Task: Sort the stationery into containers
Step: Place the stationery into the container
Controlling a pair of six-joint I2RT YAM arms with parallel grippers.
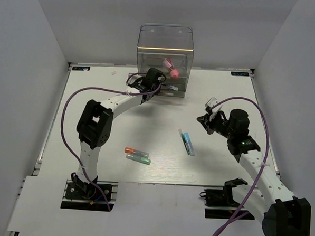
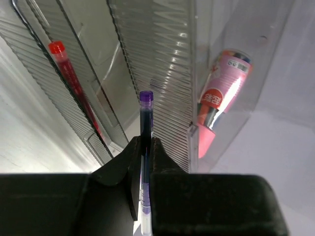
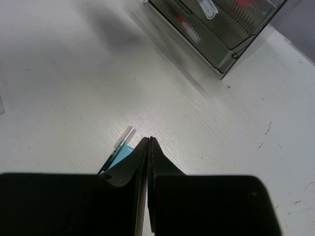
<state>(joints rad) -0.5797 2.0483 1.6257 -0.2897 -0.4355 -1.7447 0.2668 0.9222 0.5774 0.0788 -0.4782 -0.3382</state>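
Observation:
The clear organiser (image 1: 165, 44) stands at the back of the table. A pink stubby cylinder (image 1: 173, 71) lies in its tall compartment and shows in the left wrist view (image 2: 221, 98). A thin red pen (image 2: 74, 83) lies in a drawer. My left gripper (image 1: 153, 78) is at the drawer fronts (image 2: 167, 73), shut (image 2: 146, 140) on a thin dark pen (image 2: 145, 118) with a purple end. My right gripper (image 1: 205, 120) is shut and empty (image 3: 149, 140) high over the table, behind the light-blue marker (image 1: 187, 142) (image 3: 120, 153). Orange-tipped (image 1: 136, 150) and green-tipped (image 1: 138, 159) markers lie at front centre.
A thin pen with a clear cap (image 3: 124, 136) lies beside the light-blue marker. The organiser's lower corner (image 3: 221, 54) shows at the top of the right wrist view. White walls enclose the table on the left, the right and the back.

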